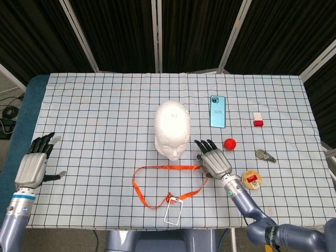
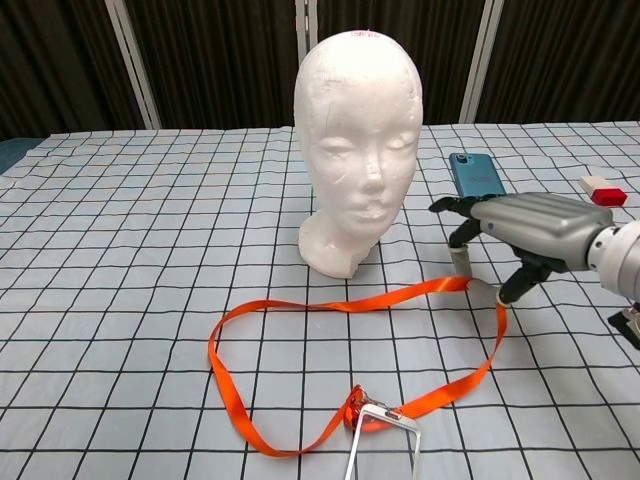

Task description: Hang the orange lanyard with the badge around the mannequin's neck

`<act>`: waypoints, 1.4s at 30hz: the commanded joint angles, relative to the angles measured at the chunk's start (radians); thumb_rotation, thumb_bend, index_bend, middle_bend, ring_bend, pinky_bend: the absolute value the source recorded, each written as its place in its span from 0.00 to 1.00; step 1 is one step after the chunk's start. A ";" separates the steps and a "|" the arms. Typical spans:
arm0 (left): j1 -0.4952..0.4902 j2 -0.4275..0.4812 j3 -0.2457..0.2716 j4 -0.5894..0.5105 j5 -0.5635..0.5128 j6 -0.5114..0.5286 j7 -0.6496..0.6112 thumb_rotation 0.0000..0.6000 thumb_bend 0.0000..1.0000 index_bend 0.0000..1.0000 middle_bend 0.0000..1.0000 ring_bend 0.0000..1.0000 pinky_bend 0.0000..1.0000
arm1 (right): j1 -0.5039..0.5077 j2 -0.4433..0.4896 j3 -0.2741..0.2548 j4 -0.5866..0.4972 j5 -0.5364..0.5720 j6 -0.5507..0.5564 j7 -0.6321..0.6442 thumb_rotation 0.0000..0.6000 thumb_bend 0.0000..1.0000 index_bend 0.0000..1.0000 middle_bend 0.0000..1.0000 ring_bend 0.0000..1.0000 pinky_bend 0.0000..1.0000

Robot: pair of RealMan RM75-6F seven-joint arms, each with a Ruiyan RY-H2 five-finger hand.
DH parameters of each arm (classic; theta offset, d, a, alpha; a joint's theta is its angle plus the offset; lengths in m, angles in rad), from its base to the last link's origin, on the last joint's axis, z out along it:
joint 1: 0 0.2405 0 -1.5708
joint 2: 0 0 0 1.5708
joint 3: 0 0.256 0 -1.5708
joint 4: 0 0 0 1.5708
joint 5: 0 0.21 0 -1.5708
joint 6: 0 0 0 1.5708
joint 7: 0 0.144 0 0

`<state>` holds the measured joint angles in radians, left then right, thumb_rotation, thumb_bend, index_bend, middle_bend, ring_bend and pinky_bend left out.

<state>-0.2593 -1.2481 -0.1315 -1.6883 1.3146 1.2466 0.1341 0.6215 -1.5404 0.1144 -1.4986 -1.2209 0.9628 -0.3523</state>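
The white foam mannequin head stands upright mid-table. In front of it the orange lanyard lies in a loop, its clear badge at the near table edge. My right hand is at the loop's right bend. It pinches the strap between a fingertip and the thumb, and that end is raised slightly off the cloth. My left hand hovers over the table's left edge, fingers spread and holding nothing; only the head view shows it.
A blue phone lies behind the right hand. A red ball, a key-like object, a round tin and a red-and-white block sit to the right.
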 commanded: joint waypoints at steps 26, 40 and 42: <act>-0.398 -0.422 -0.050 0.246 -0.147 -0.396 0.048 1.00 0.31 0.45 0.00 0.00 0.00 | 0.045 0.059 0.055 -0.051 0.095 -0.061 0.081 1.00 0.46 0.73 0.00 0.00 0.00; -0.408 -0.520 -0.028 0.321 -0.195 -0.365 0.093 1.00 0.35 0.45 0.00 0.00 0.00 | 0.049 0.060 0.037 -0.030 0.077 -0.060 0.101 1.00 0.46 0.73 0.00 0.00 0.00; -0.409 -0.524 -0.027 0.326 -0.197 -0.368 0.089 1.00 0.36 0.45 0.00 0.00 0.00 | 0.049 0.059 0.035 -0.028 0.075 -0.060 0.102 1.00 0.46 0.73 0.00 0.00 0.00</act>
<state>-0.6679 -1.7707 -0.1589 -1.3637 1.1184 0.8800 0.2243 0.6701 -1.4810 0.1498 -1.5267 -1.1456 0.9030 -0.2504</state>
